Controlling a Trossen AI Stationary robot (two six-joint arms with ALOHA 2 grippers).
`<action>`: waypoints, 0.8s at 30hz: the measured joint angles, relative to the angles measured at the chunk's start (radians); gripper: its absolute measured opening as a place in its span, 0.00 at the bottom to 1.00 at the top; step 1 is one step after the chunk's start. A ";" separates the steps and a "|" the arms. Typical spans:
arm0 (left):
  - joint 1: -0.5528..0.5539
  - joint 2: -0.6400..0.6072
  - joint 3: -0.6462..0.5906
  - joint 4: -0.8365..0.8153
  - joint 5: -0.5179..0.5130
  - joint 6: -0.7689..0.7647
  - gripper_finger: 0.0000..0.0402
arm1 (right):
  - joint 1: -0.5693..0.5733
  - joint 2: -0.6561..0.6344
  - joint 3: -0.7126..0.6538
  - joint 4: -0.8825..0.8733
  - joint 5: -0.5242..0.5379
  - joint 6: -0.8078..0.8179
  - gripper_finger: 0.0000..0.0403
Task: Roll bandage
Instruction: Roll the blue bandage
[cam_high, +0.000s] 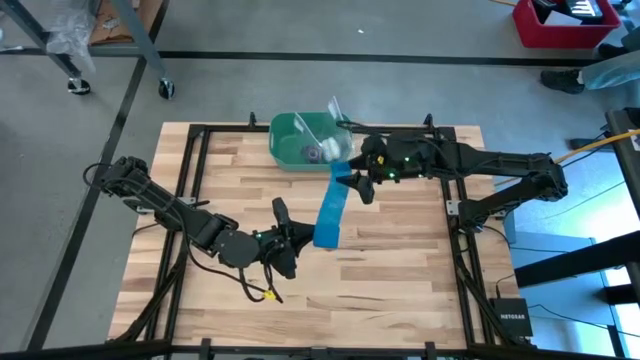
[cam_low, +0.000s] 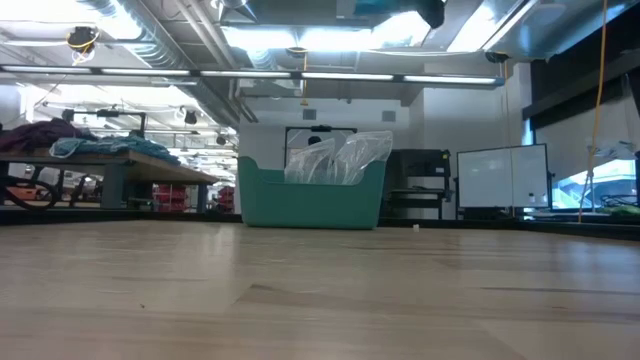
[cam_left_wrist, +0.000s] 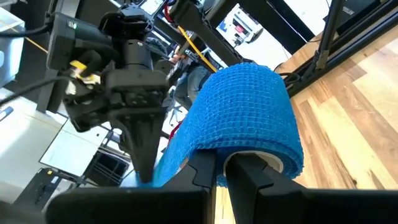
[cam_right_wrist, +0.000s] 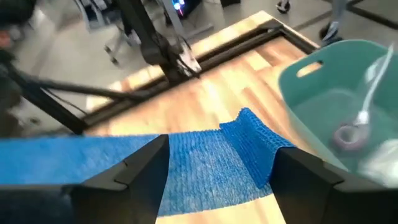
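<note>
A: The right gripper (cam_high: 357, 181) stands with its fingers spread wide, the free end of the bandage (cam_high: 331, 208) lying between them but not pinched, near the far edge of the bench (cam_high: 400, 270), just beside the green bin (cam_high: 285, 135).

B: And the other end?

A: The left gripper (cam_high: 288, 238) is closed on the rolled part. In the left wrist view the fingers (cam_left_wrist: 249, 171) clamp the core, blue fabric wound over it. The strip runs from there, about mid-bench, up toward the right gripper.

B: So the step in hand is a regrip, by the look of it?

A: Likely. To do it well, the right gripper should close on the flat strip squarely across its width, not on the crumpled tail seen in its wrist view, and keep light tension so the layers wind tight.

B: Any risk?

A: Slack. If the strip sags or twists, the roll will probably wind crooked. The bin sits close, so the tail could also snag its rim.
</note>
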 joint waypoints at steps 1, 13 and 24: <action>0.000 0.000 0.000 0.000 0.000 0.000 0.04 | 0.001 -0.001 0.000 0.025 0.000 0.018 0.63; 0.000 0.001 0.000 -0.021 0.000 -0.007 0.04 | 0.000 -0.002 0.000 0.232 -0.056 0.102 0.63; 0.000 0.001 0.000 -0.021 0.000 -0.007 0.04 | -0.002 -0.002 0.000 0.096 -0.091 0.087 0.63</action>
